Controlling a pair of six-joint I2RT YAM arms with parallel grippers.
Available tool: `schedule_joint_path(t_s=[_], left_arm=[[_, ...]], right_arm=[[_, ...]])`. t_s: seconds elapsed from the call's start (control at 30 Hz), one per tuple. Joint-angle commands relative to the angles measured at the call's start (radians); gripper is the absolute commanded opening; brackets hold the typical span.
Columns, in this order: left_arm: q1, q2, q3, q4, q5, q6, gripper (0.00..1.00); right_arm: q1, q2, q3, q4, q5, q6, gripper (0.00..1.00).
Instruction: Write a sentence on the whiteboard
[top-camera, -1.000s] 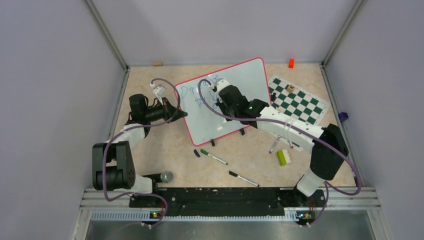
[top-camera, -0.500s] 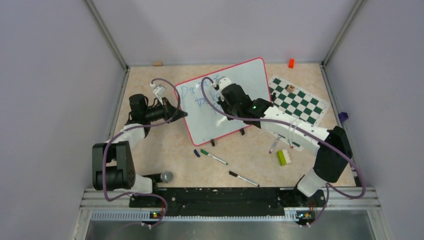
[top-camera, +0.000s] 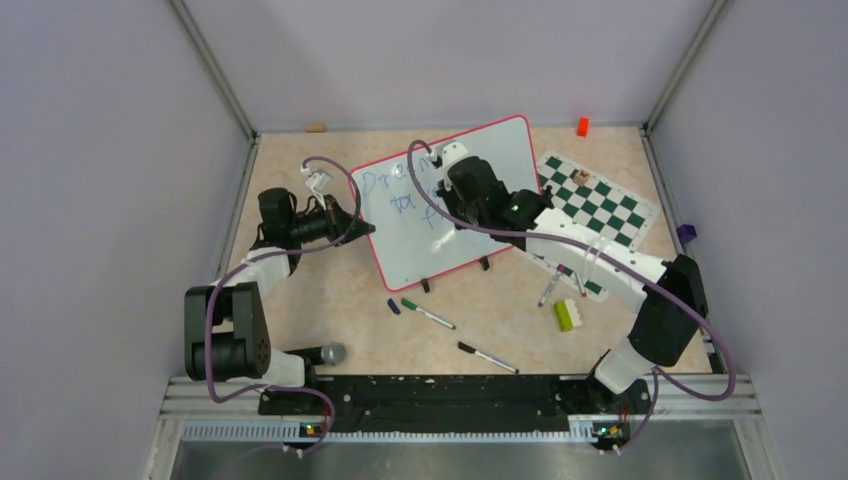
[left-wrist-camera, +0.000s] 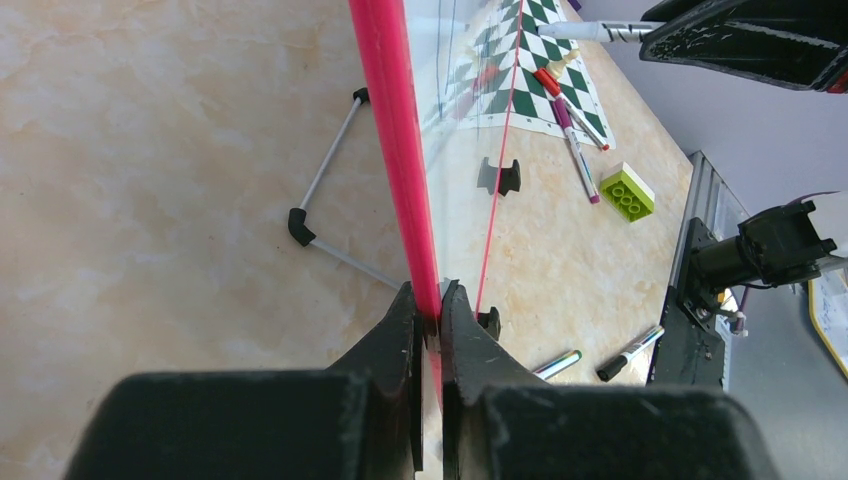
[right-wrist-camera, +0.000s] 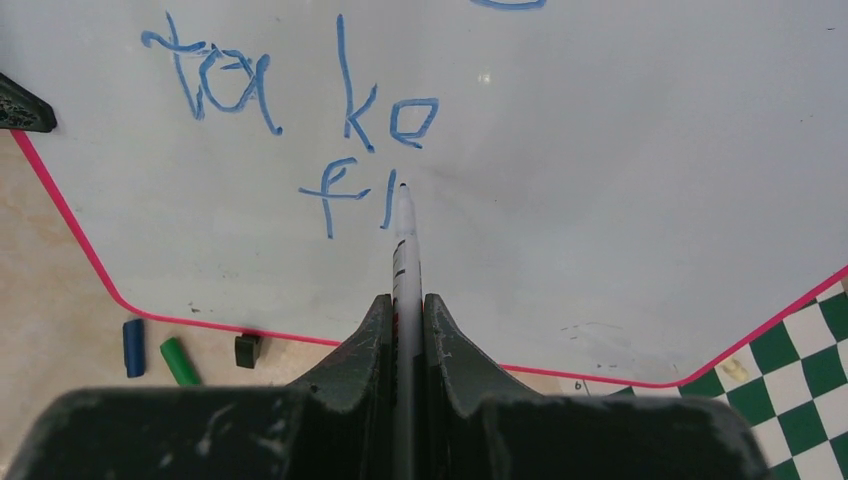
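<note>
The whiteboard (top-camera: 490, 155) stands tilted on two black feet, with a red frame. The sentence (top-camera: 385, 190) is blue lettering on its left part; the right wrist view shows "take" (right-wrist-camera: 345, 110) and below it "fl" (right-wrist-camera: 335, 195). My left gripper (top-camera: 357, 226) is shut on the board's red left edge (left-wrist-camera: 400, 150), jaws clamped on the frame (left-wrist-camera: 430, 312). My right gripper (top-camera: 448, 215) is shut on a white marker (right-wrist-camera: 405, 250). The marker's tip is just off the board, right of "fl".
A green-and-white chess mat (top-camera: 600, 205) lies right of the board, with pink markers (top-camera: 548, 290) and a green brick (top-camera: 565, 315) near it. Two markers (top-camera: 428, 314) (top-camera: 487, 358) and a blue cap (top-camera: 394, 308) lie in front. An orange block (top-camera: 582, 126) sits at the back.
My right gripper has raised the marker a little. The left gripper has not moved.
</note>
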Motion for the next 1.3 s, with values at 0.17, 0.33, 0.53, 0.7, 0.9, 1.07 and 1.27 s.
schedule_joint_path(t_s=[0.17,0.33,0.53,0.7,0.9,1.07,1.27], left_arm=[[-0.02,-0.002,-0.012,-0.004,-0.046,0.141,0.0],[-0.02,-0.001,-0.013,-0.005,-0.047,0.141,0.0],[-0.02,-0.003,-0.012,-0.004,-0.046,0.142,0.0],[-0.019,-0.003,-0.011,-0.004,-0.047,0.141,0.0],[-0.02,-0.002,-0.012,-0.003,-0.048,0.142,0.0],[-0.019,-0.001,-0.011,-0.005,-0.048,0.142,0.0],[-0.019,-0.002,-0.013,-0.004,-0.05,0.143,0.0]], right_arm=[[-0.024,0.031,0.061,0.04,0.024,-0.003,0.0],[-0.028,0.04,0.054,0.048,0.03,-0.001,0.0],[-0.031,0.054,0.052,0.055,0.047,-0.004,0.0],[-0.037,0.055,0.049,0.063,0.036,-0.001,0.0],[-0.036,0.05,0.045,0.068,0.055,0.005,0.0],[-0.036,0.047,0.042,0.075,-0.012,-0.002,0.0],[-0.036,0.041,0.037,0.075,0.0,0.003,0.0]])
